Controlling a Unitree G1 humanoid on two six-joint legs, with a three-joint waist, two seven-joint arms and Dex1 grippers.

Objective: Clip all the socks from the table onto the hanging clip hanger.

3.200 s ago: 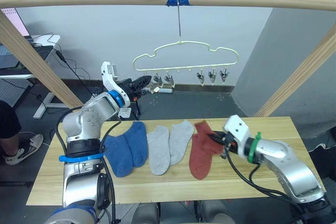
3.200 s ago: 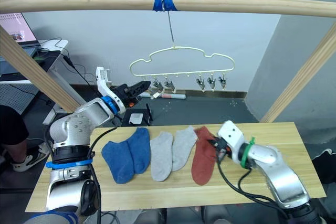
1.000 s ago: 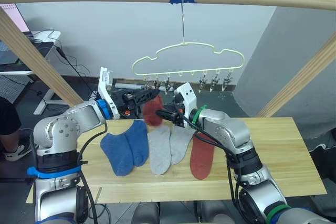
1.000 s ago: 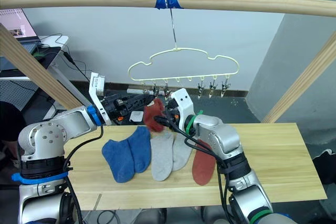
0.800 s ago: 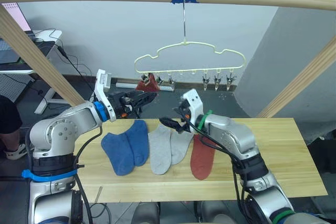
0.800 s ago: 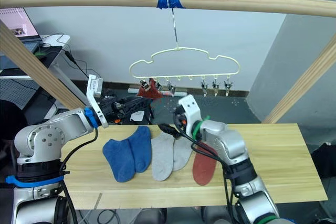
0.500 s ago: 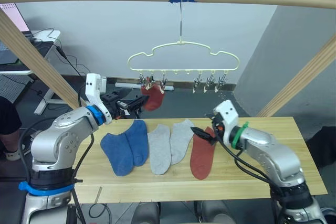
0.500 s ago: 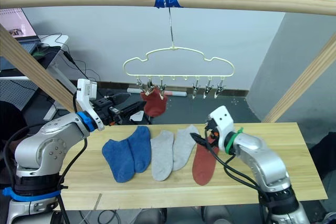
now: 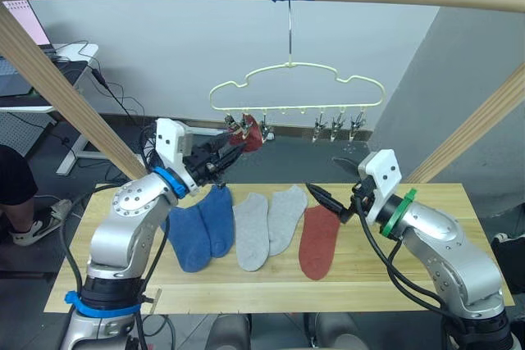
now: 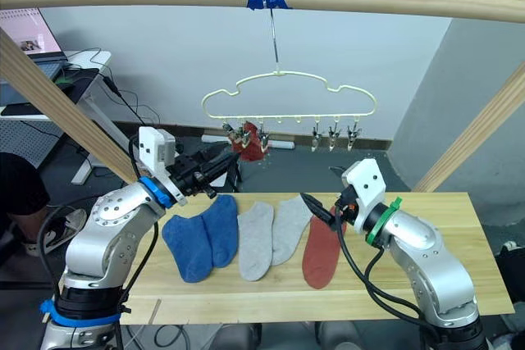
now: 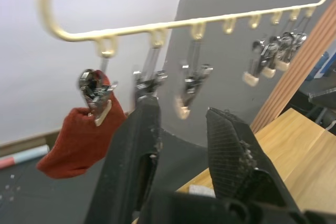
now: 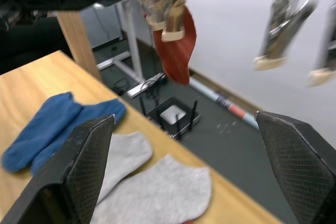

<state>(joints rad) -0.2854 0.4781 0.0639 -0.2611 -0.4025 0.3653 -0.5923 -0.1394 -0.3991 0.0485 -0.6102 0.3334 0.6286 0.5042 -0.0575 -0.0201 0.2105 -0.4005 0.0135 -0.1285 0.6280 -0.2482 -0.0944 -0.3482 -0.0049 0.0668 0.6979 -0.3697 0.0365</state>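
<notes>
Five ankle socks lie on the pale wooden bench [image 9: 459, 235], toes toward 6 o'clock: two blue socks [image 9: 199, 225], two light grey socks [image 9: 267, 223], one rust red sock [image 9: 318, 242]. A second rust red sock [image 9: 252, 137] hangs on the pale-yellow wire clip hanger [image 9: 295, 92]. The left claw [image 11: 181, 129] and right claw [image 12: 184, 169] are both apart, holding nothing.

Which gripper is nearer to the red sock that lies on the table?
The right gripper. It is open and hovers well above the cuff end of the red sock on the table. The left gripper is raised near the clip hanger, beside the hanging red sock.

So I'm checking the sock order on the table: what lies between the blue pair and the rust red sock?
The two light grey socks lie side by side between the blue pair and the rust red sock, seen in the left eye view.
</notes>
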